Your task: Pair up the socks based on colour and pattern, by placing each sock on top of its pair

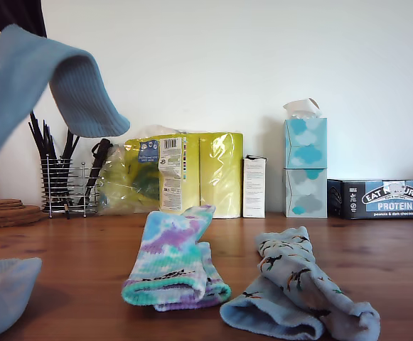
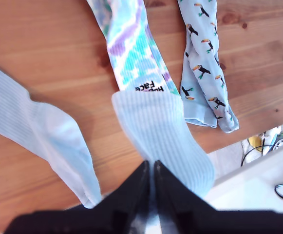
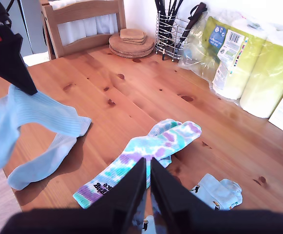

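held sock: plain light blue sock (image 2: 163, 129) pinched in my first gripper (image 2: 151, 168), jaws pressed together on the fabric, sock hanging in the air above the table (image 2: 44, 53); in the exterior view it drapes large at the exterior view's upper left (image 1: 43, 78).
mate sock: second plain light blue sock (image 2: 39, 131) flat on the wood, near the table edge; only its tip shows at the exterior view's lower left (image 1: 3, 291). In the second wrist view it lies under and beside the hanging one (image 3: 41, 163).
second gripper: my second gripper (image 3: 147, 168) hovers over the tie-dye area, jaws look pressed together, nothing visibly between them.
tie-dye pair: tie-dye socks (image 1: 174, 263) stacked, lettered cuff toward the near edge, mid-table in the exterior view.
toucan pair: bird-print socks (image 1: 295, 291) bunched together just beside the tie-dye ones, on the exterior view's right.
far clutter: utensil rack (image 1: 67, 181), paper roll pack (image 1: 185, 170), tissue boxes (image 1: 306, 167), protein bar box (image 1: 391, 199) along the wall, well apart from the socks.
progress: judging by layout, two pairs done, blue pair left.
risk: held sock hangs folded, could land crumpled or only partly on its mate.
risk: mate sits near the table edge; a dragging release could push it off.
risk: loose end swings near the tie-dye cuff, could snag or shift that pair.
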